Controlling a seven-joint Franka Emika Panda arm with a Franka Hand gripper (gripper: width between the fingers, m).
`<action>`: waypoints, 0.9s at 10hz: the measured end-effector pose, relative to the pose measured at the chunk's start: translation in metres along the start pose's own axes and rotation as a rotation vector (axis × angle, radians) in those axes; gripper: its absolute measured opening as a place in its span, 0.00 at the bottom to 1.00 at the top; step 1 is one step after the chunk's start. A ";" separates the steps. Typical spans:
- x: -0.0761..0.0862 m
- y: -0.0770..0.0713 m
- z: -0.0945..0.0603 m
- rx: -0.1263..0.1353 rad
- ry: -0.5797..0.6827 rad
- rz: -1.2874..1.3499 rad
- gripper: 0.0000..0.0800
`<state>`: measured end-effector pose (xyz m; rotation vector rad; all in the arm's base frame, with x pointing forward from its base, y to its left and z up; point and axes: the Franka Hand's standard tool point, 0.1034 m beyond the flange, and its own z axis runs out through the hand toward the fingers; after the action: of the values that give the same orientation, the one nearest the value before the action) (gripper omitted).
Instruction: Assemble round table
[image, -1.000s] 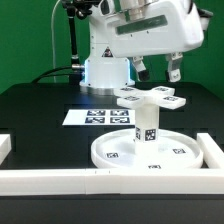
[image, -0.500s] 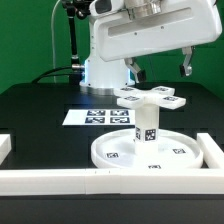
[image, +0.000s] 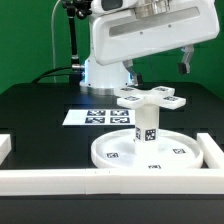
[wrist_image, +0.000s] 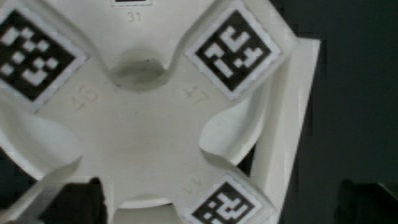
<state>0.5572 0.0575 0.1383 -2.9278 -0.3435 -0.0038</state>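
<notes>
Bordering the black surface (image: 40, 105), long white border rails (image: 50, 181) ran along its near edge and up the exterior view's right side, and a short rail end showed at the exterior view's left. A thin flat white marker board (image: 97, 117) printed with square tags lay on the surface behind the kit, toward the exterior view's left and near the foot of the white robot arm (image: 130, 35).

The white plastic round table stood inside the corner formed by the rails. Its large rimmed round disc (image: 125, 163) lay flat on the surface, close against the front and right rails. Within the rim, a short white cylinder leg (image: 147, 128) stood upright near the disc's middle. A white cross-shaped base (image: 152, 97) rested level on top of the leg. All three parts bore small black-and-white tags. Whether the joints were fastened could not be told.

The pincer (image: 158, 67) hung above the base and apart from it, spread wide and gripping nothing. In the wrist view, its dark fingertips (wrist_image: 71, 200) flanked the tagged arms of the cross.
</notes>
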 end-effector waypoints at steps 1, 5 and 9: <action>0.001 0.000 -0.001 -0.019 -0.009 -0.100 0.81; 0.000 0.004 0.001 -0.020 -0.013 -0.303 0.81; -0.002 0.010 0.003 -0.049 -0.054 -0.854 0.81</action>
<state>0.5573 0.0481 0.1335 -2.5823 -1.5645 -0.0540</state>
